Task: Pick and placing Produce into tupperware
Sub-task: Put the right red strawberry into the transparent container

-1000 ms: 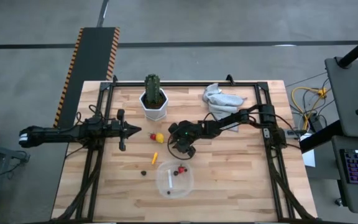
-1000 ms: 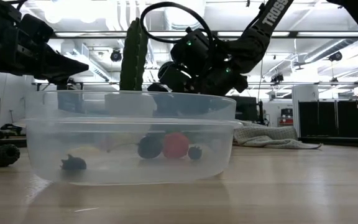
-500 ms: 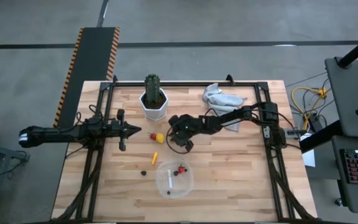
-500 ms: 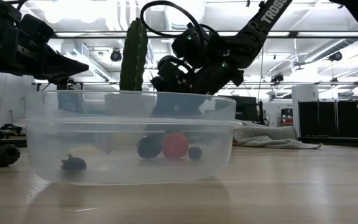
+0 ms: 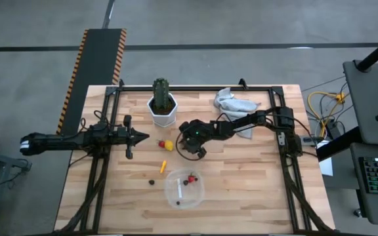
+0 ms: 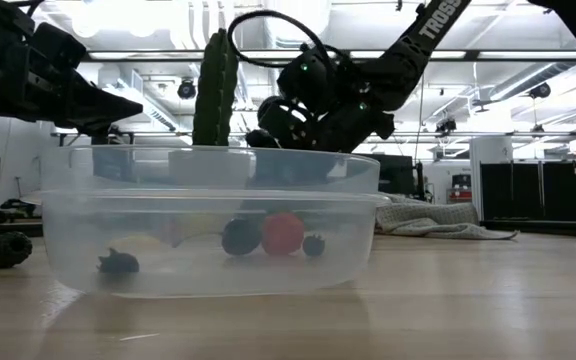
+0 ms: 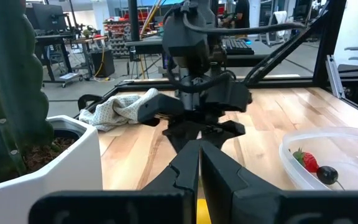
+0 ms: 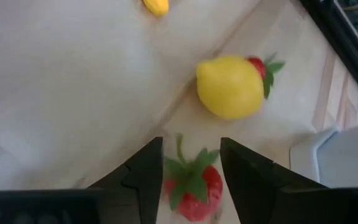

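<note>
1. The right gripper [image 8: 190,163] has its fingers apart, a red strawberry [image 8: 192,184] between them; whether they touch it is unclear.
2. Just beyond the fingers lies a lemon [image 8: 230,86].
3. The left gripper [image 5: 136,136] has its fingers closed, empty.
4. The tupperware [image 5: 185,188] sits on the tabletop [image 5: 241,190] near the right fingers.

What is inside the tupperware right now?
The tupperware holds a red strawberry and three dark berries: one beside it, a smaller one and one apart. Whether anything lies behind these cannot be seen through the cloudy wall.
</note>
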You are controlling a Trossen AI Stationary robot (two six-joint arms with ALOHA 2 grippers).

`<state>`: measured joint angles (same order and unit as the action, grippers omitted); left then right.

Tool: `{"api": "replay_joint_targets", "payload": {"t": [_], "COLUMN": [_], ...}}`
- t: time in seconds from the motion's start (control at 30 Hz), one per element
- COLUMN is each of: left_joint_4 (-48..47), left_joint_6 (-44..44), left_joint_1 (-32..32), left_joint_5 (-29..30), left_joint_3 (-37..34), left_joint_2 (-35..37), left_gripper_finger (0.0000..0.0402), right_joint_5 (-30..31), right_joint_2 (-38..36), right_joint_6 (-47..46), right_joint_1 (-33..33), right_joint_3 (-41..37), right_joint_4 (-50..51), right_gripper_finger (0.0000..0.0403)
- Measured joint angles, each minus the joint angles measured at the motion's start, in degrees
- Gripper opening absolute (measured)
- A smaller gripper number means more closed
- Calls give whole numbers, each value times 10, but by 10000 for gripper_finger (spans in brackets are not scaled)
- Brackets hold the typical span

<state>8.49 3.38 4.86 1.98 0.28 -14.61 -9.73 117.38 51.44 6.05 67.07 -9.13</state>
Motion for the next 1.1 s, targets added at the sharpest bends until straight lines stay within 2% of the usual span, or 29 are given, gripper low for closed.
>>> {"api": "replay_joint_targets", "payload": {"t": [0.37, 1.1], "left_joint_4": [0, 0], "left_joint_6": [0, 0], "left_joint_1": [0, 0], "left_joint_5": [0, 0], "left_joint_3": [0, 0], "left_joint_2": [0, 0], "left_gripper_finger": [0, 0], "right_joint_5": [3, -23], "right_joint_2": [0, 16], "right_joint_6": [0, -15], "right_joint_1": [5, 35], "right_joint_3": [0, -1], "right_joint_4": [21, 18], "right_gripper_finger": [184, 185]}}
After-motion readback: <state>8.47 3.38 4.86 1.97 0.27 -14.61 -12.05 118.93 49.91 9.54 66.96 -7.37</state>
